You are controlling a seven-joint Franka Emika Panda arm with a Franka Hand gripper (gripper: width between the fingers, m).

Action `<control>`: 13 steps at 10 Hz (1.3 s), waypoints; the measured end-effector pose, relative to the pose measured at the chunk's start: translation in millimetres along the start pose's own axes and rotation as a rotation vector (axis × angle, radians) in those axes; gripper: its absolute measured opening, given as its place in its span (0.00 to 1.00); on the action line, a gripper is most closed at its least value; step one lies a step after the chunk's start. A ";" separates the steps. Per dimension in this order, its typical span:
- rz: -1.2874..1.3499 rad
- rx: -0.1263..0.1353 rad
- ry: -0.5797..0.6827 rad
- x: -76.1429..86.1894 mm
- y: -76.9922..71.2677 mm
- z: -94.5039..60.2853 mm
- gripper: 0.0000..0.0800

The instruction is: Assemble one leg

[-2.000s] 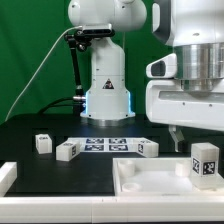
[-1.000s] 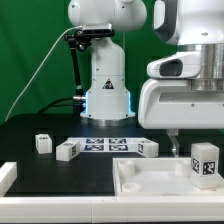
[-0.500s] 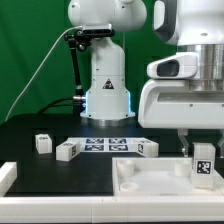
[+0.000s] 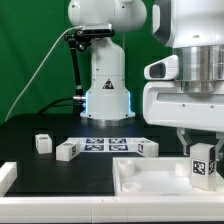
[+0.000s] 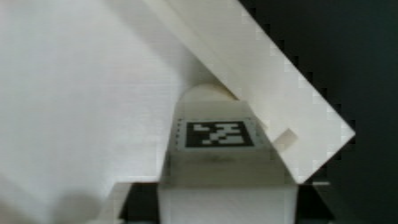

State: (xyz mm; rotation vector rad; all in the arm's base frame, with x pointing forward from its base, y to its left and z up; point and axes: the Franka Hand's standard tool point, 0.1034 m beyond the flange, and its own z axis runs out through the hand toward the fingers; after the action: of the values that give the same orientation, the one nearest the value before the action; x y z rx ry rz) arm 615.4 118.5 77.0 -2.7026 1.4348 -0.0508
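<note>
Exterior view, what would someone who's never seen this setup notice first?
The big white robot arm stands at the back, and a bulky white camera-end fills the exterior view's right. Below it the gripper sits over a small tagged leg standing on the white tray. Three more tagged blocks lie near the marker board on the black table.
</note>
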 end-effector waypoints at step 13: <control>0.112 0.021 -0.021 -1.1 -2.4 0.6 0.81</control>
State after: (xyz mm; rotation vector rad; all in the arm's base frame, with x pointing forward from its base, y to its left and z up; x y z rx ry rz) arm 616.8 120.7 76.6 -2.5925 1.5678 -0.0298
